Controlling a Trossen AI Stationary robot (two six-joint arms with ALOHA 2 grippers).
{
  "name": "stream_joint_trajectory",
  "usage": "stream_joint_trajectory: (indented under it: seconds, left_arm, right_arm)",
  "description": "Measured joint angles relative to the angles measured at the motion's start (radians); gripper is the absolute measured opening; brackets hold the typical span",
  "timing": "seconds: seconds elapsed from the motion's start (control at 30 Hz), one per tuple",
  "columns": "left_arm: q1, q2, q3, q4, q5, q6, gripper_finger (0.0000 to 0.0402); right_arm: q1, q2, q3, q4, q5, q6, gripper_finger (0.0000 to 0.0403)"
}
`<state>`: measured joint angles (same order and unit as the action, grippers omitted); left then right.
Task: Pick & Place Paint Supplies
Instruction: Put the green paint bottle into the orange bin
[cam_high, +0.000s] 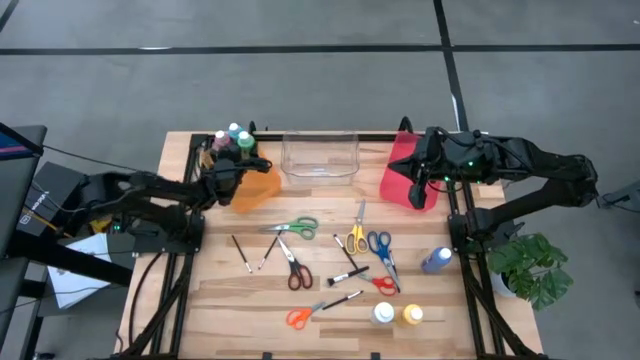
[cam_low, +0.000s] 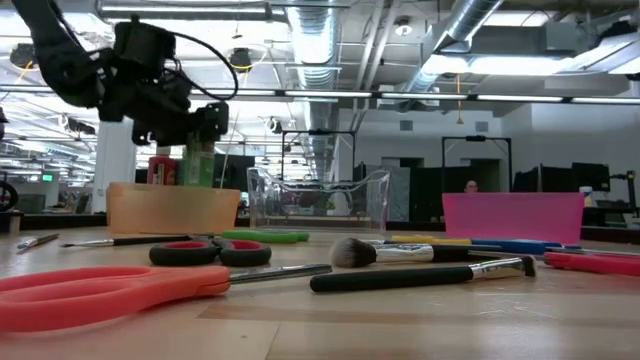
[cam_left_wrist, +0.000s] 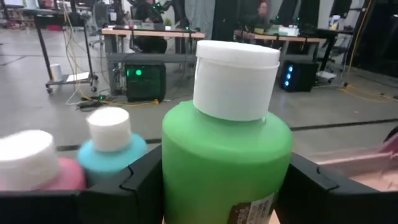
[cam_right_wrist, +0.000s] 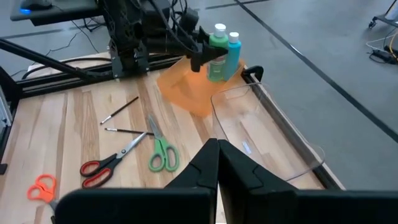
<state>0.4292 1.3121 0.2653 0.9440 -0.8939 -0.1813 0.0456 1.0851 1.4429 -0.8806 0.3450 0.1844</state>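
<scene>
The left end effector (cam_high: 243, 160) sits above the orange bin (cam_high: 255, 187) at the far left of the wooden surface (cam_high: 210, 290), its two dark fingers (cam_left_wrist: 140, 180) clamped on the sides of a green paint bottle (cam_left_wrist: 227, 162) with a white cap. The bottle stands upright between them, over the bin's far corner. Just beside it are a blue paint bottle (cam_left_wrist: 112, 146) and a pink paint bottle (cam_left_wrist: 37, 168), both white-capped and upright.

The right end effector (cam_right_wrist: 217, 163) hangs over the red bin (cam_high: 405, 170) at the far right — its fingers are pressed together with nothing between them.

The clear bin stands between the orange and red bins along the far edge of the surface.

Spread over the middle of the surface lie the loose supplies:
- green-handled scissors (cam_high: 298, 227)
- red-handled scissors with dark grips (cam_high: 295, 268)
- yellow-handled scissors (cam_high: 356, 236)
- blue-handled scissors (cam_high: 381, 247)
- orange-handled scissors (cam_high: 300, 316) nearest the front edge
- small red scissors (cam_high: 384, 285)
- several thin dark paintbrushes (cam_high: 243, 254) scattered among them

A dark blue paint bottle (cam_high: 436, 260) lies on its side near the right edge. A white paint bottle (cam_high: 383, 314) and a yellow paint bottle (cam_high: 412, 316) stand close together near the front right.
</scene>
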Motion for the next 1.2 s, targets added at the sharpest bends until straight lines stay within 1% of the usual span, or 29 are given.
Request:
stream_joint_trajectory:
  seconds: [0.13, 0.27, 0.37, 0.47, 0.97, 1.2]
  left_arm:
    - [0.005, 0.118, -0.001, 0.094, -0.006, -0.01, 0.0223]
    - [0.005, 0.188, -0.001, 0.158, -0.068, -0.01, 0.0223]
    - [0.008, 0.212, -0.001, 0.176, -0.102, -0.011, 0.0223]
    - [0.017, 0.237, -0.001, 0.204, -0.11, -0.027, 0.0223]
    - [0.065, 0.335, 0.0, 0.287, -0.109, -0.047, 0.0223]
    - [0.067, 0.362, 0.0, 0.288, -0.076, -0.071, 0.0223]
  right_arm:
    - [0.0, 0.0, 0.0, 0.0, 0.0, 0.001, 0.0]
    - [0.0, 0.0, 0.0, 0.0, -0.003, 0.003, 0.0]
    - [0.0, 0.0, 0.0, -0.001, -0.003, 0.003, 0.0]
    - [-0.001, 0.0, 0.0, -0.001, -0.003, 0.0, 0.0]
    - [-0.002, 0.0, 0.0, -0.002, -0.004, -0.01, 0.0]
    - [-0.002, 0.0, 0.0, -0.002, -0.004, -0.011, 0.0]
